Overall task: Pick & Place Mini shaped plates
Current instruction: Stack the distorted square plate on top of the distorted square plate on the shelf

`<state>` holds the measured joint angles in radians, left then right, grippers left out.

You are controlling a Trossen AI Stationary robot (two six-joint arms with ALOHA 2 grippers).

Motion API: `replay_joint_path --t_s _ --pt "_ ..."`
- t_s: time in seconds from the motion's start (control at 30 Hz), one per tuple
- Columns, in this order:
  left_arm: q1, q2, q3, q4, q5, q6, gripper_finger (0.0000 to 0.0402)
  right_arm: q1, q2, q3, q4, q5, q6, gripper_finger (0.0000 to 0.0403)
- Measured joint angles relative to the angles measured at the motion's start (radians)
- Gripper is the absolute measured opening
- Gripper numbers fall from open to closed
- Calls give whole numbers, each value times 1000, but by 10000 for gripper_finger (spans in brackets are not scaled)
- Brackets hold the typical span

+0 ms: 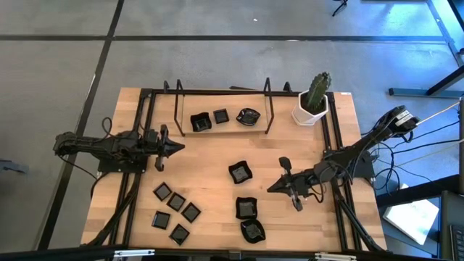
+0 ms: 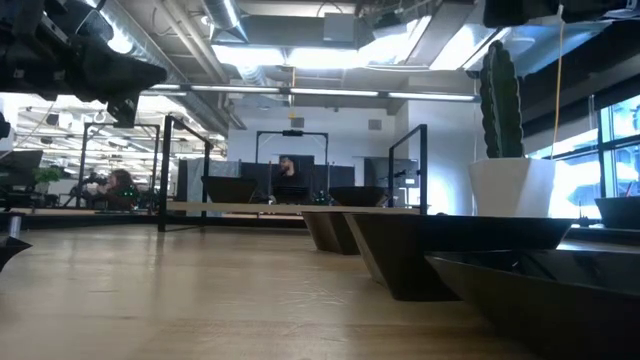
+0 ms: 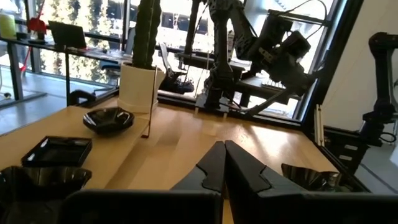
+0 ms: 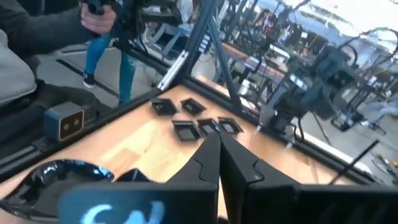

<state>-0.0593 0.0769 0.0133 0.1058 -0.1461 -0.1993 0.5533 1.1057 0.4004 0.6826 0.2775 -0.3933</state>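
Eleven mini shaped plates are counted in the high view on the pale wooden table (image 1: 210,188). Five small flat glossy black squares (image 1: 175,211) are clustered near the front left corner. Three larger raised-rim and wavy-edged black dishes (image 1: 247,208) are spread from the middle toward the front edge. Three more black dishes (image 1: 221,117) are lined up on the raised shelf inside the black wire rack (image 1: 223,105) at the back edge. One white square pot holding a green cactus (image 1: 313,101) is placed at the back right corner. Bare wood is left open across the middle, between the shelf and the front clusters. The left gripper (image 1: 177,147) is held above the left side, its fingers pressed together on nothing. The right gripper (image 1: 273,188) is poised beside the central dishes, likewise pressed together and empty.
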Motion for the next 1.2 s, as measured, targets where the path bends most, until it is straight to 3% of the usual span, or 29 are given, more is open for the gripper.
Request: replay_joint_path --t_s 0.2,0.37,0.43,0.57,0.67,0.73,0.83,1.2 --pt "0 0 4 10 -16 26 6 -3 2 0 -69 -2 -5 9" --pt "0 0 4 30 -40 43 3 -33 2 0 -20 -239 -38 3" --pt "0 0 4 30 -35 40 2 -58 2 0 15 -281 -30 4" --pt "0 0 4 28 -37 27 4 -120 2 1 16 -155 73 5" --pt "0 0 -4 23 -14 2 6 -157 2 1 -116 7 170 5" --pt "0 0 -4 10 1 0 4 -176 2 1 -232 59 175 5" --pt "0 0 -4 2 9 0 2 -196 2 1 -319 63 188 5" --pt "0 0 -4 3 -19 9 3 -206 2 1 -372 61 258 6"
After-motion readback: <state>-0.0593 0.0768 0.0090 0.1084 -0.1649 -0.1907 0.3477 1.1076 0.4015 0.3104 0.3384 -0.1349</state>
